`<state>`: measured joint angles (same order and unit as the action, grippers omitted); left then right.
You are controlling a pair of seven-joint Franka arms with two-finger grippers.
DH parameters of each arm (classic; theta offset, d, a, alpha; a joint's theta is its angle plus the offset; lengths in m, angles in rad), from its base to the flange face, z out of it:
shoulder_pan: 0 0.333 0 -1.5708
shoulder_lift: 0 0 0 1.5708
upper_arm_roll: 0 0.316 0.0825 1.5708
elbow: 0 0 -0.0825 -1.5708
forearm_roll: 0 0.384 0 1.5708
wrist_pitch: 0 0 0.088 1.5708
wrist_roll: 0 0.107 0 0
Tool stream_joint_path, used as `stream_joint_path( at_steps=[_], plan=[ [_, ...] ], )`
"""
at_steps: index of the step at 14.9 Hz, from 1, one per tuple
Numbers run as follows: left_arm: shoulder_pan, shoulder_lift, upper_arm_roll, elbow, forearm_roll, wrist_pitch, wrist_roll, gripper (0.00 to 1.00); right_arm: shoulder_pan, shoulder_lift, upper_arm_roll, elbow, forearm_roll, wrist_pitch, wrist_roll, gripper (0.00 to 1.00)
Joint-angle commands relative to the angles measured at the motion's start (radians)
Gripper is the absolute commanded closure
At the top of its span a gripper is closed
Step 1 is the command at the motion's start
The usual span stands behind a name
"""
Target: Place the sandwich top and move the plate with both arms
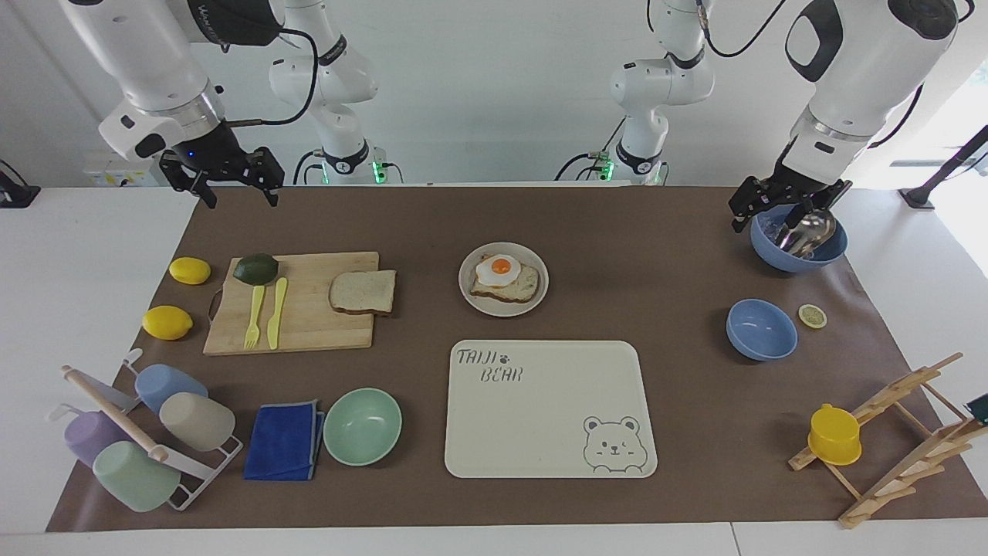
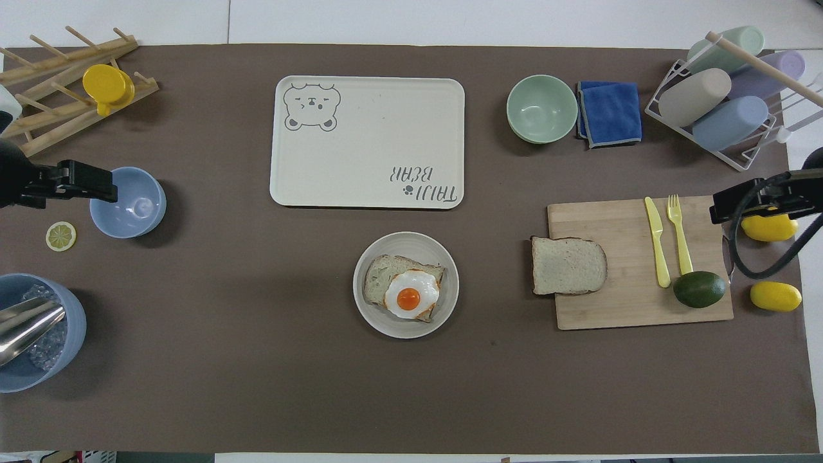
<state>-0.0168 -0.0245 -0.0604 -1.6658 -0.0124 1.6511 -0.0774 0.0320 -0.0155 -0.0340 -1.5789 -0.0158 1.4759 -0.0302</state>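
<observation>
The sandwich top (image 1: 363,291), a plain pale slice with a brown crust, lies on the wooden cutting board (image 1: 309,328) at its edge toward the plate; it also shows in the overhead view (image 2: 569,265). The plate (image 1: 540,292) sits mid-table, nearer to the robots than the tray, and carries a toasted slice with a fried egg (image 1: 502,274); the plate's rim (image 2: 411,247) shows overhead too. My right gripper (image 1: 241,199) is open, up in the air over the mat's edge near the board. My left gripper (image 1: 783,216) is open, over an empty blue bowl.
A cream bear tray (image 1: 540,417) lies farther out than the plate. A mint bowl (image 1: 362,425), blue cloth (image 1: 284,442) and cup rack (image 1: 147,432) stand toward the right arm's end. Fork, knife and avocado (image 1: 255,269) lie on the board, lemons beside it. Another blue bowl (image 1: 761,330), holding a metal scoop, and wooden rack (image 1: 895,432) stand toward the left arm's end.
</observation>
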Motion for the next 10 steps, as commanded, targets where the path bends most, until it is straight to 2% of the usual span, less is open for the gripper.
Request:
stream_joint_path(
  at_steps=[1,10],
  plan=[
    [0.011,-0.025,-0.009,-0.023,0.020,-0.004,0.007,0.00,-0.006,0.005,-0.003,0.007,0.013,0.012,-0.033,0.00],
    [0.011,-0.025,-0.009,-0.023,0.020,-0.004,0.007,0.00,0.003,-0.017,0.000,-0.007,0.033,0.001,-0.030,0.00]
  ],
)
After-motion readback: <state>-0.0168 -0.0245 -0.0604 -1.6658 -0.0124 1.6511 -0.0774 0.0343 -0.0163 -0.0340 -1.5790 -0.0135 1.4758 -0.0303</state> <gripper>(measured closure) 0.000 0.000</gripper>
